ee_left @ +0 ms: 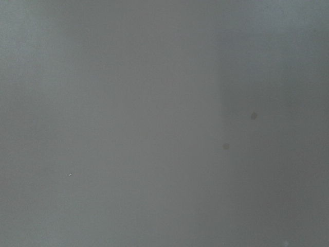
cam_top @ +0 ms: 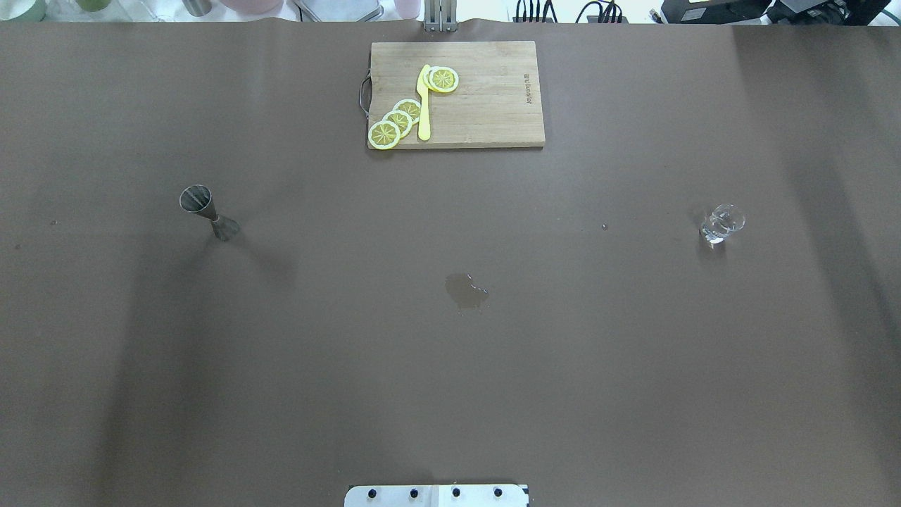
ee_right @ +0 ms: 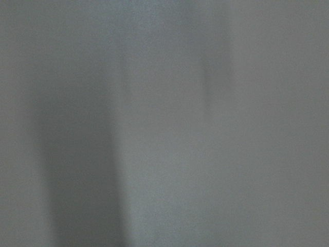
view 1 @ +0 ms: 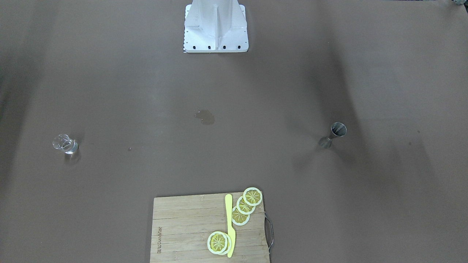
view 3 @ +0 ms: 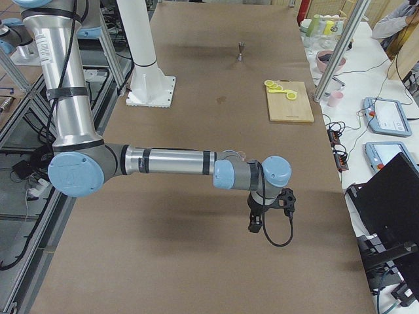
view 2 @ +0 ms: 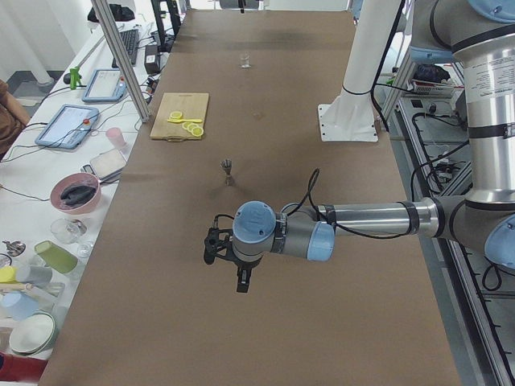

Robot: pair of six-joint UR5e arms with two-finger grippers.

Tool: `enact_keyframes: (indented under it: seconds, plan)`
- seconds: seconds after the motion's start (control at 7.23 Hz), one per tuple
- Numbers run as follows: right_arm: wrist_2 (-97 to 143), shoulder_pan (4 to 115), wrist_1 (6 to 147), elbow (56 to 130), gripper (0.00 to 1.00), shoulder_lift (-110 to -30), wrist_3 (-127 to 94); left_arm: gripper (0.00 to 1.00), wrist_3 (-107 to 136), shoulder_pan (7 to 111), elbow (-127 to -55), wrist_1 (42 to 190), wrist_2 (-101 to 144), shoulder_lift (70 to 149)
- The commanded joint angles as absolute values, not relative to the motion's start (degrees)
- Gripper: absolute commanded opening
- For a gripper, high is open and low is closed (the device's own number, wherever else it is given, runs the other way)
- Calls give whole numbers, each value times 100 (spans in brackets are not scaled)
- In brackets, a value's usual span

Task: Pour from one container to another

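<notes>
The small clear glass stands upright on the brown table on my right side, also seen as the glass and, far off, the glass. The steel jigger stands upright on my left side; it is the jigger, the jigger and the jigger. My left gripper hangs over bare table, well short of the jigger. My right gripper hangs over bare table too. Both show only in side views, and both are wide open. Both wrist views show only table surface.
A wooden cutting board at the far middle edge carries lemon slices and a yellow knife. A wet patch marks the table centre. The robot's white base stands at the near edge. Bowls, cups and tablets crowd the side bench.
</notes>
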State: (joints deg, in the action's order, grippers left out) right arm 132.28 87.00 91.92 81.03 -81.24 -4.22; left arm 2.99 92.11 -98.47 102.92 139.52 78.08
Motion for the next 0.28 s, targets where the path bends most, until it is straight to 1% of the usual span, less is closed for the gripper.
enact_keyframes:
  seconds: [0.0,0.14]
  plan:
    - [13236,8701,9185,8104,100,-8130,-422,99,299,9211,-9844,10301,13966,7796]
    - [13236,8701,9185,8104,100,-8130,-422,99,299,9211,-9844,10301,13966,7796]
